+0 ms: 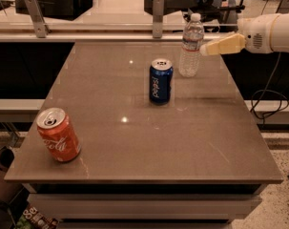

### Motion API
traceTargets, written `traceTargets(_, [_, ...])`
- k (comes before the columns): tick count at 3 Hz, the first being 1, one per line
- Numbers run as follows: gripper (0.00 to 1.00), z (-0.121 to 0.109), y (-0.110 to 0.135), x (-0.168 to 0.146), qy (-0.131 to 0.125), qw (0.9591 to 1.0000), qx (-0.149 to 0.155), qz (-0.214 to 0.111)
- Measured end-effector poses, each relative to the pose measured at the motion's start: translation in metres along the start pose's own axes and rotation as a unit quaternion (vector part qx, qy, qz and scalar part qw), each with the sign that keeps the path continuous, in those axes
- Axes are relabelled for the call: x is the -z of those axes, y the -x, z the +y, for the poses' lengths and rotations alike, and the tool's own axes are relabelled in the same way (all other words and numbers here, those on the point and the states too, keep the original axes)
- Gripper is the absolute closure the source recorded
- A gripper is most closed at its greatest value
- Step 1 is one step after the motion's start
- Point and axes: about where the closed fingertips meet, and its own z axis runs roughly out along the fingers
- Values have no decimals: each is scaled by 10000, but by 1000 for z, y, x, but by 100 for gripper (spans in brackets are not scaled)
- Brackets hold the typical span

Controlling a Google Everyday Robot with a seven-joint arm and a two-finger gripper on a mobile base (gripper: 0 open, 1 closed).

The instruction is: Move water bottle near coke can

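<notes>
Brown-grey tabletop [134, 147] filled most of what we saw, with three drinks standing upright on it. At the far edge, a little right of centre, stood the water bottle [191, 46], clear and ribbed, its white cap on. Just in front of it and slightly to the left stood a blue Pepsi can [160, 81], close to the bottle but not touching it. The coke can [58, 135] stood well apart from both, near the front left corner, with its opened silver top facing up and its white script turned towards us.

We saw the gripper [208, 48] coming in from the right at about the height of the bottle's label, a pale yellow wedge at the end of a white arm [273, 32]. Its tip pointed left and lay just beside the right side of the bottle. We could not tell whether it was touching the plastic. It was beside the bottle, not around it. Whether the gripper was released or clenched we could not tell either, and we saw nothing held in it.

Behind the table ran a rail with metal posts [157, 13]. A dark cable [268, 99] hung in a loop off the right edge.
</notes>
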Motion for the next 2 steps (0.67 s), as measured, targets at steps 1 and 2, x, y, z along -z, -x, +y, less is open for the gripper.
traceTargets(1, [0, -2, 5, -15, 149, 9996, -228, -34])
traceTargets(2, [0, -2, 5, -15, 149, 9996, -228, -34])
